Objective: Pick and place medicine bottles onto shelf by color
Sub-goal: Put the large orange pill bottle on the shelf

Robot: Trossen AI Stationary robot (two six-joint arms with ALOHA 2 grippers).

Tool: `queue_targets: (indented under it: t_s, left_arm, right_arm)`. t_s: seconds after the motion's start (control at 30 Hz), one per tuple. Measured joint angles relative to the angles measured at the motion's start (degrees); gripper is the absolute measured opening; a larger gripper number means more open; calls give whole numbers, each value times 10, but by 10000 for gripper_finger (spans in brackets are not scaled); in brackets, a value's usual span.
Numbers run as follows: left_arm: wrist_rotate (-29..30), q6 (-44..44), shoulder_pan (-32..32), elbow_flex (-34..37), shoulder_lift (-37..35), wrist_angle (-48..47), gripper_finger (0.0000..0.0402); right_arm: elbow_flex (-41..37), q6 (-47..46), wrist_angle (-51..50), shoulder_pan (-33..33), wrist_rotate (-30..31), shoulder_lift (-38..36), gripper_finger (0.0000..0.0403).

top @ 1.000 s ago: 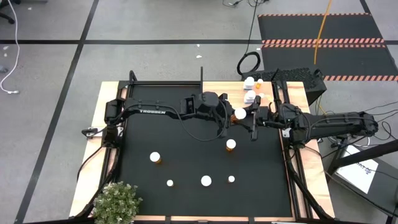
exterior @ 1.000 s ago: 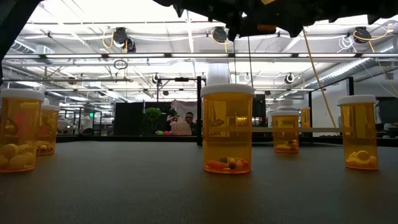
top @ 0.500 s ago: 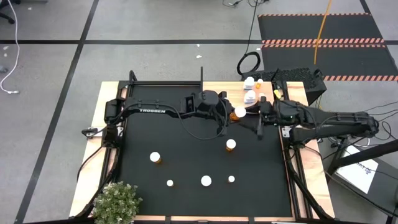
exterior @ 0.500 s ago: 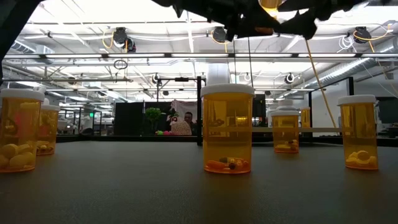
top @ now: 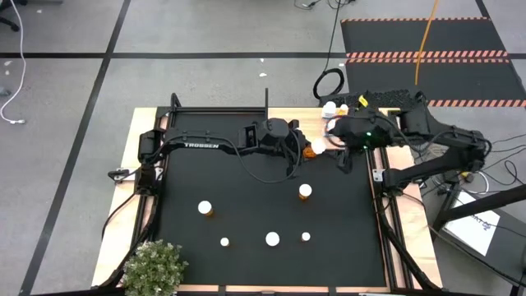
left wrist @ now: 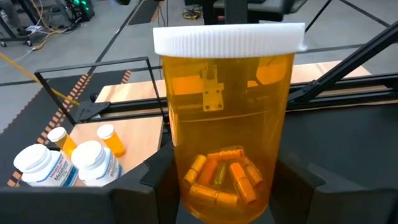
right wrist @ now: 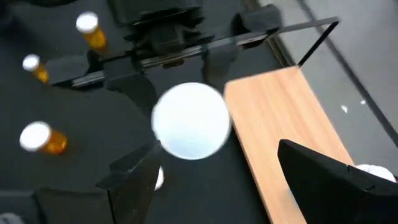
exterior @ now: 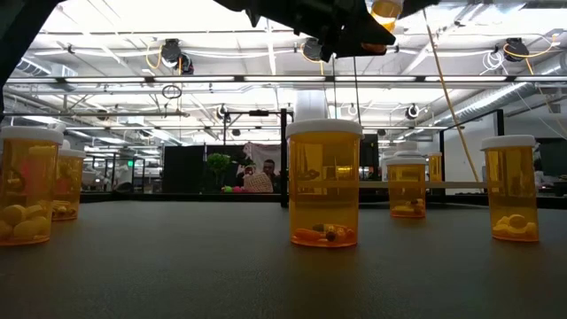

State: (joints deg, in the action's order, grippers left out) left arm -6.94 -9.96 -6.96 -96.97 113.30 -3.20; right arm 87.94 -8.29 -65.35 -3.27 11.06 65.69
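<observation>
Left wrist view: an orange bottle (left wrist: 227, 118) with a white cap stands upright, clamped between the left tool's (top: 306, 150) fingers, held above the black mat (top: 246, 205) near the light-wood shelf (top: 352, 115). Other bottles (left wrist: 68, 158) sit on the shelf. The right tool (top: 343, 156) hangs just beside the held bottle, fingers spread wide, gripping nothing. Five more bottles (top: 305, 191) stand on the mat, on the counter (top: 131, 164).

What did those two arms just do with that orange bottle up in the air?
The right gripper opened its fingers and drew back toward the light-wood shelf, not holding the white-capped orange medicine bottle. The left gripper kept holding it aloft. The five bottles on the black mat stayed put.
</observation>
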Motion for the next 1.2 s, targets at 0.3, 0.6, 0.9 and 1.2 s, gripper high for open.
queue_targets:
  t_s: [0.3, 0.6, 0.9, 1.2]
  left_arm:
    - [0, 0, 1, 0, 0, -3, 177]
    - [0, -6, 9, 0, 0, -12, 197]
    - [0, -10, 11, 0, 0, -13, 175]
    - [0, -13, 13, 0, 0, -12, 175]
  right_arm:
    - [107, 21, -77, -2, -51, 123, 320]
    - [109, 38, -88, -5, -69, 154, 299]
    - [110, 33, -95, -5, -68, 140, 246]
    - [109, 14, -112, -5, -67, 119, 233]
